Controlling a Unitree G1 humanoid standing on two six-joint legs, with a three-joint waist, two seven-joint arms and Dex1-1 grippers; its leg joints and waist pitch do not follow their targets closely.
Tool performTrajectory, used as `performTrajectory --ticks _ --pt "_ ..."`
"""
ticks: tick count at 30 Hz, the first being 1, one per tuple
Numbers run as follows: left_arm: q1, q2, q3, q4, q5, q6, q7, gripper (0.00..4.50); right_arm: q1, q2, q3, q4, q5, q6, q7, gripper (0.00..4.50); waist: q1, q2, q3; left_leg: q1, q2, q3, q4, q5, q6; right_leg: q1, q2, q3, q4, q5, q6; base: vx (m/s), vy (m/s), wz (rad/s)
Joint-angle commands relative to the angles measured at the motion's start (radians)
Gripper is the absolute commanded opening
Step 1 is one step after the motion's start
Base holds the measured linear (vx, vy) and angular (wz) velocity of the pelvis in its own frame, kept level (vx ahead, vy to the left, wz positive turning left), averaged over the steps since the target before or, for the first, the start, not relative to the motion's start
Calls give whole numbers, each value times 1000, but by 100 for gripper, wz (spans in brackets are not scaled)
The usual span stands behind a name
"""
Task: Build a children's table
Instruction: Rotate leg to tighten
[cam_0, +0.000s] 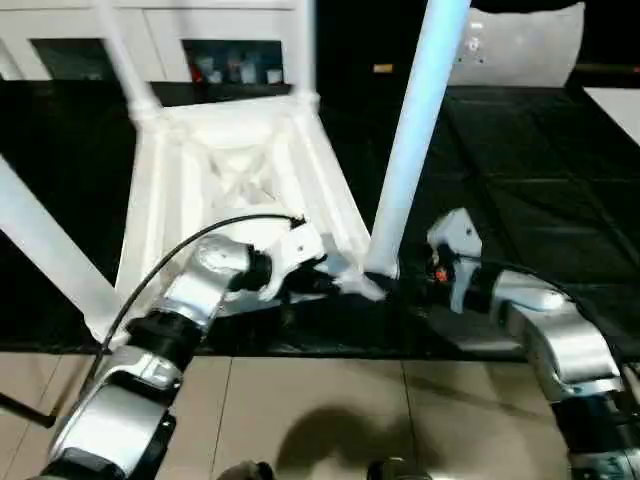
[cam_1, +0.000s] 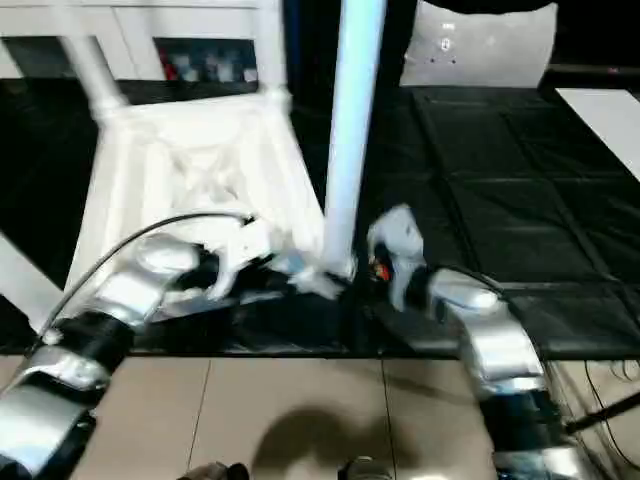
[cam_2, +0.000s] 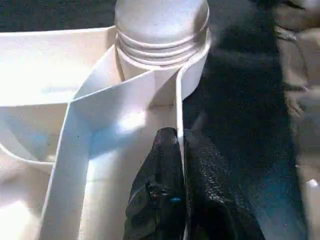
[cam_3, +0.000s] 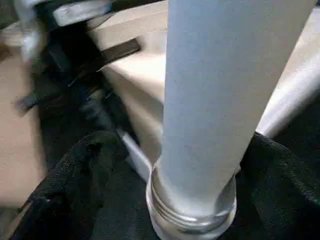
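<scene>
The white table top (cam_0: 235, 170) lies upside down on the black padded surface, its X-ribs facing up. Three legs stand in its sockets: back left (cam_0: 125, 60), back right (cam_0: 303, 45) and near left (cam_0: 45, 245). A fourth leg (cam_0: 415, 130) rises from the near right corner socket (cam_0: 372, 270). My left gripper (cam_0: 335, 280) is shut on the top's thin rim (cam_2: 178, 100) just beside that socket, one black finger (cam_2: 160, 190) on each side. From the right, my right gripper (cam_0: 400, 272) is shut on the fourth leg (cam_3: 220, 90) just above its threaded end (cam_3: 192, 220).
The black padded surface (cam_0: 530, 180) stretches to the right and back. Its front edge meets the tiled floor (cam_0: 300, 410) close to my arms. White cabinets (cam_0: 60, 40) and a white object (cam_0: 520, 45) stand behind. A black cable (cam_0: 170, 255) loops over my left forearm.
</scene>
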Motion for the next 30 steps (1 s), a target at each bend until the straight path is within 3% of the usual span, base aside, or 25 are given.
performTrajectory --ticks 1,5,9,10,21,30 --pt "0 2 -51 -23 -22 -38 -99 0 -12 -22 45 16 26 -38 136 405 3 -9 -63 36 66 -29 -73 -255 74 40 -48 27 -69 -177 -257 0 0 0" --pt "-7 23 -57 -16 -15 -66 -149 0 -35 -56 53 56 57 -46 233 370 21 -7 -67 37 69 -25 -69 -212 90 40 -48 25 -60 -114 -282 0 0 0" --pt "-10 44 -67 -16 -22 -90 -216 0 -62 -79 68 92 74 -52 309 351 36 -12 -67 36 69 -24 -68 -196 96 41 -50 24 -57 -121 -284 0 0 0" --pt "-10 44 -67 -16 -22 -90 -216 0 -62 -79 68 92 74 -52 309 325 37 -11 -68 37 69 -24 -67 -197 95 40 -50 23 -56 -126 -284 0 0 0" --pt "-3 60 -86 -20 -17 -117 -266 0 -103 -70 90 143 110 -34 395 233 42 -15 -69 37 69 -24 -67 -186 89 39 -51 24 -56 -147 -277 0 0 0" --pt "-2 63 -82 -19 -23 -109 -264 0 -95 -58 93 130 126 -3 403 200 48 -16 -70 37 68 -23 -66 -179 88 39 -51 24 -56 -156 -273 0 0 0"
